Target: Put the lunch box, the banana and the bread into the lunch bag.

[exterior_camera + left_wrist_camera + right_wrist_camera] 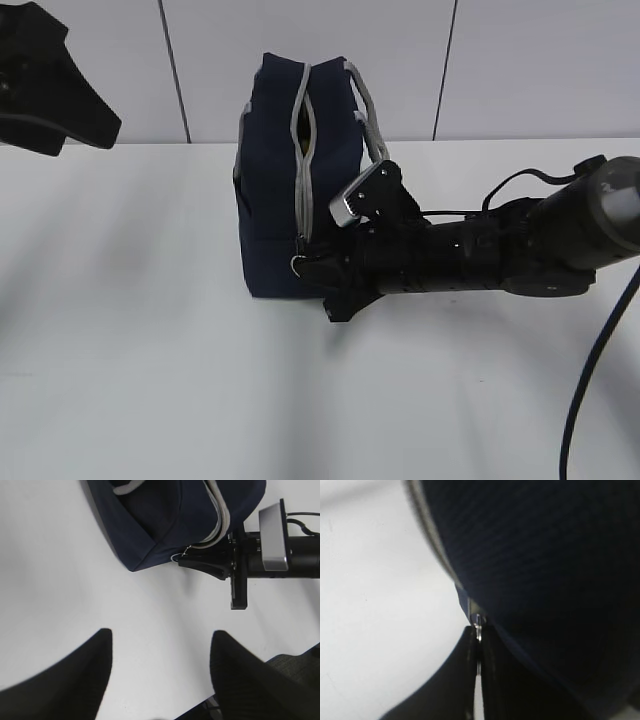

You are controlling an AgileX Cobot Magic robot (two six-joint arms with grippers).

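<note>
— Jaws first: how do they stand on each arm?

— Pressed together on the right gripper (312, 268), pinching the ring pull (478, 622) of the lunch bag's zipper. In the right wrist view the two dark fingers (455, 680) meet with only a thin bright slit between them, and the small metal pull sits right at their tips. The left gripper (160, 655) is spread wide: its two dark fingers frame bare white table (75, 580) and touch nothing.

— Where is the left one in the exterior view?

— Only a dark part of that arm (45, 85) shows at the upper left, well apart from the bag.

— And the lunch bag?

— The lunch bag (275, 180) stands upright on the table, towards the back wall (520, 60). Its grey zipper (303, 140) runs down the front face to the lower end, where the right gripper holds the pull, low and near the table top. Grey strap handles (368, 110) arch over the top on the right side.

— Can you see the lunch box, banana or bread?

— No; near the top the zipper gapes slightly, but what lies inside I cannot tell.
</note>
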